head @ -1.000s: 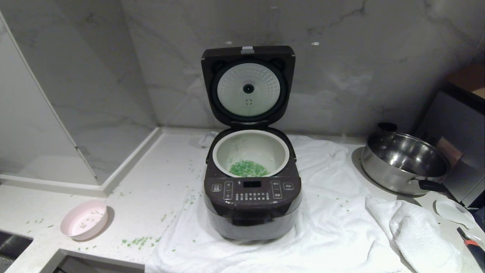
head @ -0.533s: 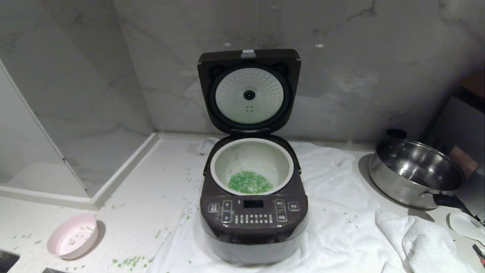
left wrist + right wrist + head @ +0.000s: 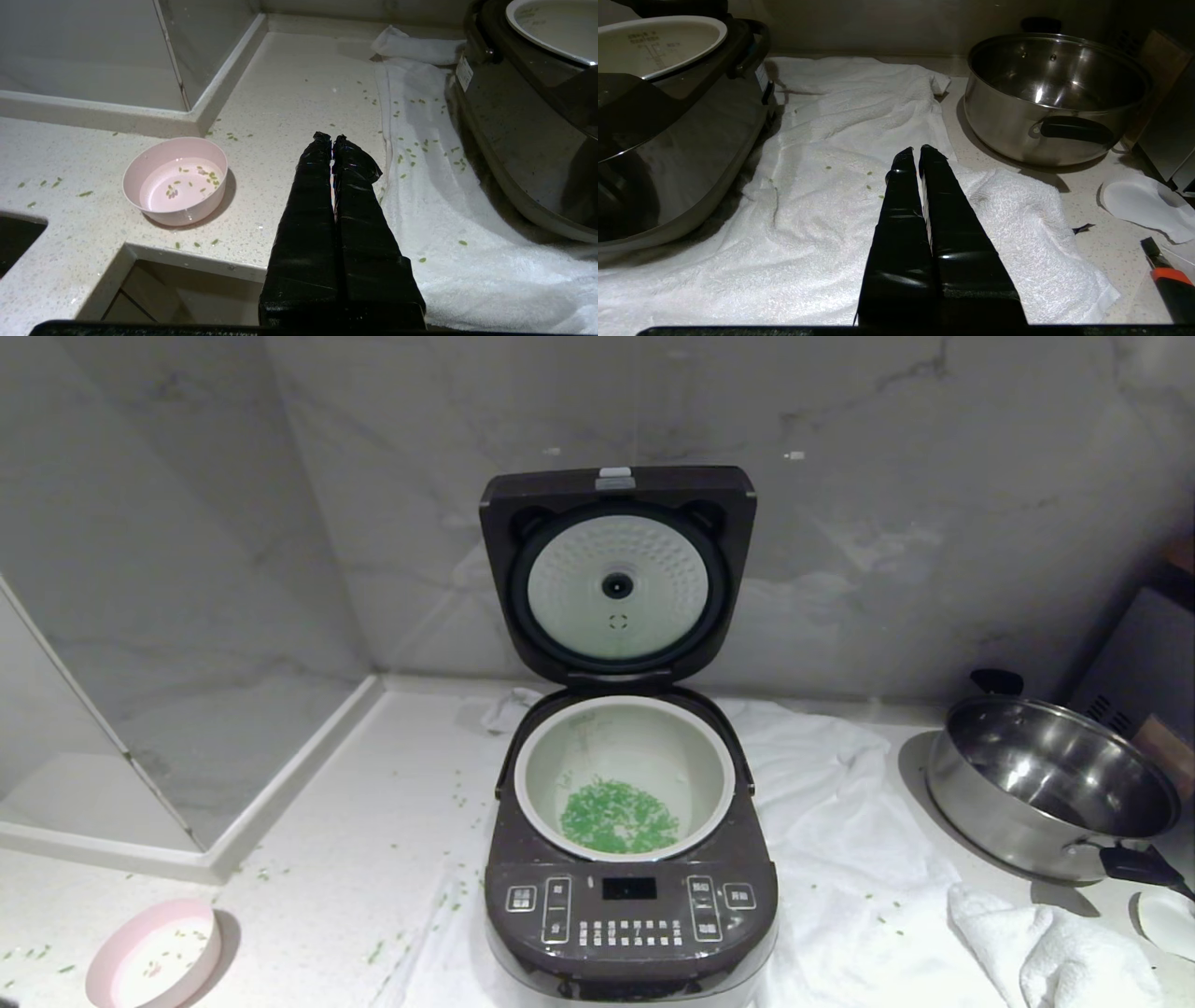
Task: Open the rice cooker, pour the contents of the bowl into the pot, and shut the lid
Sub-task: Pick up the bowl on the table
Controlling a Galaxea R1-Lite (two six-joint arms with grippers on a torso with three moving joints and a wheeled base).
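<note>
- Both grippers, left gripper [image 3: 332, 138] and right gripper [image 3: 913, 150], hang clenched, empty.
- Cooker [image 3: 630, 915] centre, lid [image 3: 616, 490] up at 12 o'clock.
- Green bits [image 3: 618, 817] in pot [image 3: 717, 775].
- Bowl [image 3: 154, 957] at 8 o'clock on tabletop [image 3: 373, 803].

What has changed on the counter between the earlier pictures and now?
Only the camera moved: the whole head view slid down and grew, so nothing on the counter shifted. The rice cooker keeps its lid up, the green bits lie in the pot, and the nearly empty bowl stands left. Nothing was grasped or released.
</note>
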